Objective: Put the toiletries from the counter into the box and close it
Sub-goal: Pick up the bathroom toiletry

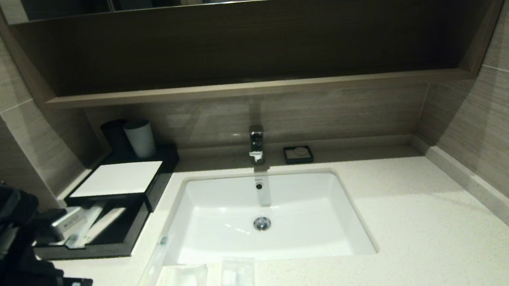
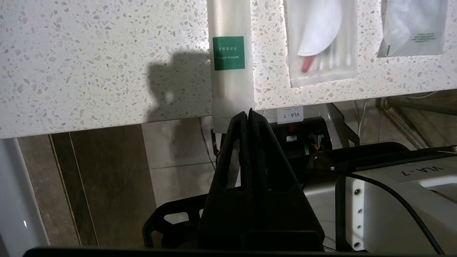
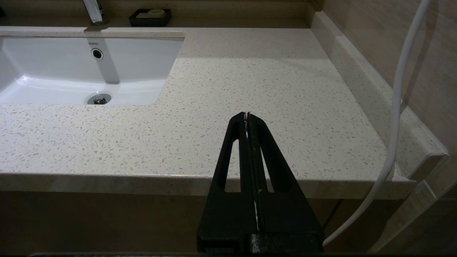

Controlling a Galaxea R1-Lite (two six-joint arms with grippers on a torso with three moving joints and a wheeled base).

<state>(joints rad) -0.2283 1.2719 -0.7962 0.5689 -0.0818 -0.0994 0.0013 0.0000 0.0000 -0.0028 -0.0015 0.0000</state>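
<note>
Three toiletries lie by the counter's (image 1: 404, 222) front edge: a long thin packet with a green label (image 1: 148, 276) (image 2: 230, 71), a flat packet with white contents (image 1: 181, 285) (image 2: 321, 43) and a smaller packet (image 1: 237, 285) (image 2: 414, 28). The long packet's end overhangs the edge. My left gripper (image 2: 249, 111) is shut, its tips in line with that overhanging end; no grip on it shows. The black box (image 1: 117, 179) stands at the back left, its drawer (image 1: 89, 252) pulled out with white packets inside. My right gripper (image 3: 247, 114) is shut and empty at the counter's front right edge.
The white sink (image 1: 224, 219) lies mid-counter with a faucet (image 1: 257, 143) behind it. A small black dish (image 1: 298, 154) sits by the back wall. A grey cup (image 1: 140, 138) and a dark cup (image 1: 114, 136) stand on the back of the box's top. A white cable (image 3: 396, 107) hangs at the right.
</note>
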